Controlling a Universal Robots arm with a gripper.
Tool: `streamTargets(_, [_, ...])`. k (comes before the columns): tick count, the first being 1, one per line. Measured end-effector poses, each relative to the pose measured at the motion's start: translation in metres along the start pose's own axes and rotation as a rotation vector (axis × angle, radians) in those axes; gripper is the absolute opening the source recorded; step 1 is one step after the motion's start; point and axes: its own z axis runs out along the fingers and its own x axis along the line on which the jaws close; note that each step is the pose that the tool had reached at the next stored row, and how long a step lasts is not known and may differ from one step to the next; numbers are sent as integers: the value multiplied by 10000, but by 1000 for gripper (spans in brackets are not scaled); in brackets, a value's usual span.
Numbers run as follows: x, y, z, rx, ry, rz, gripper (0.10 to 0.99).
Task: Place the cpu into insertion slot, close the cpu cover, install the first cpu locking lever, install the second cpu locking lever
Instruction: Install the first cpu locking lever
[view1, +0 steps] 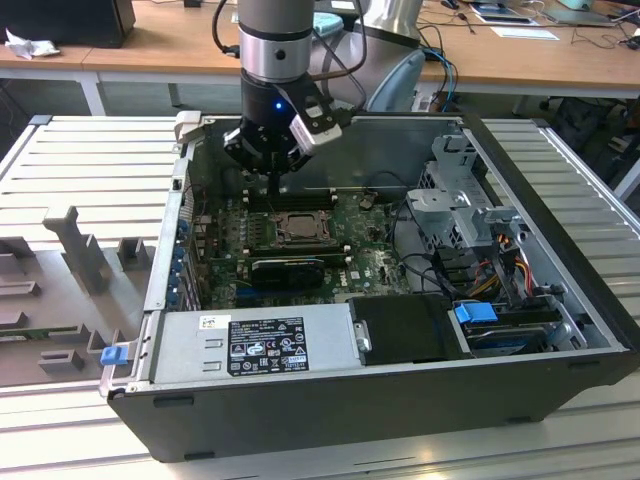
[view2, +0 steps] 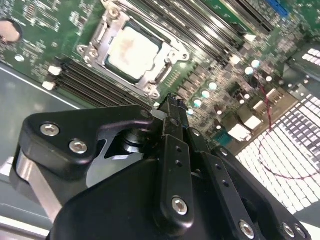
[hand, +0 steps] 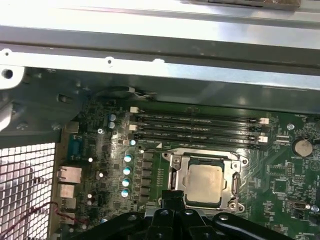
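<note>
Item 1, computer case (view1: 400, 395): dark tower, laid on its side with the side panel off, resting on a slatted metal tabletop (view1: 100, 170).

Item 2, motherboard (view1: 370, 265): green, flat on the floor of the case. 4 dark memory slots (hand: 200, 127) run alongside the socket, and 1 coin cell (hand: 301, 146) sits off to one side.

Item 3, cpu (hand: 205, 182): pale silver-grey square, seated flat in the socket near the middle of the board.

Item 4, cpu cover (hand: 176, 172): grey metal frame, lying down around the chip, whose top shows through its square opening. I cannot make out how the locking levers stand.

Item 5, tool (view2: 172, 102): black, on 1 grey arm reaching down into the case. Its fingers are drawn narrow, tips together, with nothing between them. The tips hang near 1 corner of the socket, just beside the cover. I cannot tell whether they touch it.

Item 6, power supply (view1: 260, 340): grey box with a label, along the near wall in the exterior view.

Item 7, blue clip (view1: 475, 312): on the drive bay, towards the exterior view's right.

Item 8, grey moulded fixture (view1: 60, 290): on the tabletop outside the case, at the exterior view's left.
</note>
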Motion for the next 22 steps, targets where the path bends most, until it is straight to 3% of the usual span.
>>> streamTargets(9, [109, 10, -22, -1, -2, 1, 106])
streamTargets(11, [211, 19, -20, 0, -6, -1, 106])
streamTargets(15, [285, 32, -6, 1, -6, 0, 106])
streamTargets(22, [316, 52, 39, 0, -7, 0, 106])
